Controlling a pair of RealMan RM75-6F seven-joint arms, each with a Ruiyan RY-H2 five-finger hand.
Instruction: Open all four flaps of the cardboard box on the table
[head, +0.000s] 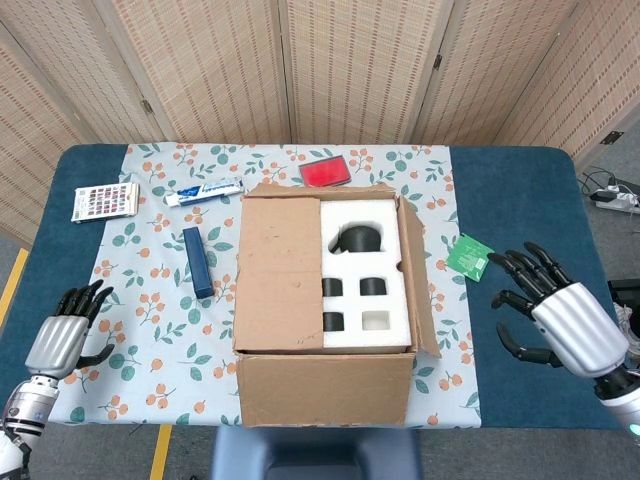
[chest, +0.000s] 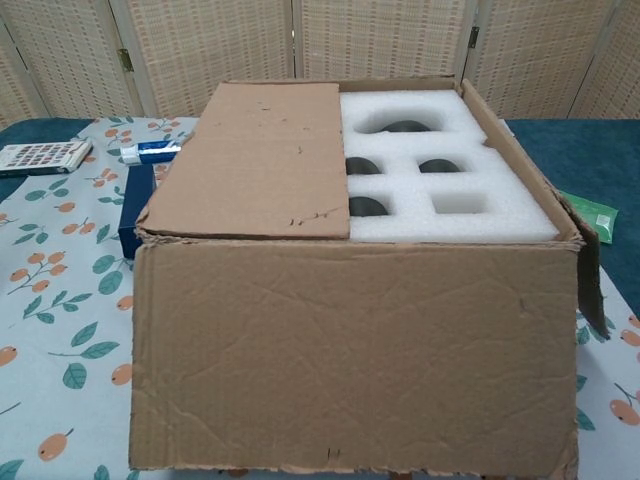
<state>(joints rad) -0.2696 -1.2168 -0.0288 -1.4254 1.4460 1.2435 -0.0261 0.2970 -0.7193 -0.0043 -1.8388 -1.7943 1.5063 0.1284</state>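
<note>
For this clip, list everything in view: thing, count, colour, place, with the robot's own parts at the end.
cardboard box: 1, brown, table centre; left flap lies closed over the top, right flap folded down outside
foam insert: 1, white, inside the box, dark items in its pockets
red pad: 1, red, behind the box
toothpaste box: 1, white and blue, back left of the box
blue box: 1, dark blue, left of the box
card: 1, white with coloured squares, far left
green packet: 1, green, right of the box
tablecloth: 1, floral, over the blue table
folding screen: 1, tan, behind
left hand: 1, silver and black, near left edge, holding nothing
right hand: 1, same colours, right, fingers spread
</note>
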